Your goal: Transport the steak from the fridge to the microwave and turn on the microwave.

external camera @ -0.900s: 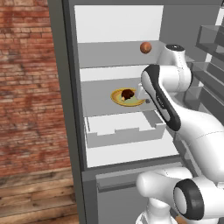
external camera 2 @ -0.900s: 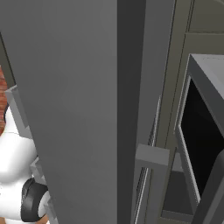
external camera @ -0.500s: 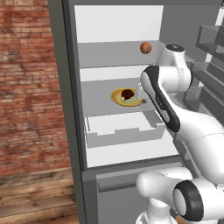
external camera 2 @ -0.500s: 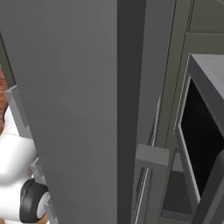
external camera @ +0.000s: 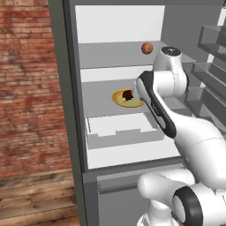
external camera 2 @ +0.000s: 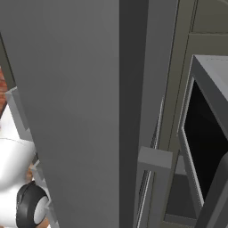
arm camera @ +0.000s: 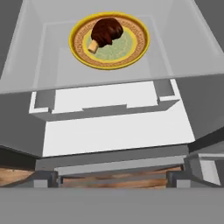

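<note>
The steak [arm camera: 106, 31], a dark reddish-brown lump with a pale bone end, lies on a yellow-rimmed plate [arm camera: 131, 54] on a white shelf of the open fridge [external camera: 119, 57]. In the left base view the steak [external camera: 128, 95] shows just left of my wrist, which covers part of the plate [external camera: 118, 99]. My gripper [arm camera: 112, 179] hangs above and in front of the plate, open, fingertips wide apart with nothing between them. The microwave [external camera 2: 205, 147] with its dark window sits at the right edge of the right base view.
A round orange-brown ball [external camera: 147, 47] rests on the shelf above. A pale drawer [arm camera: 105, 105] juts out under the plate's shelf. The grey fridge door [external camera 2: 84, 98] stands between the fridge and the microwave. A brick wall [external camera: 26, 88] is to the left.
My forearm has eased slightly lower in front of the shelf. The steak, the plate and the ball have stayed put.
</note>
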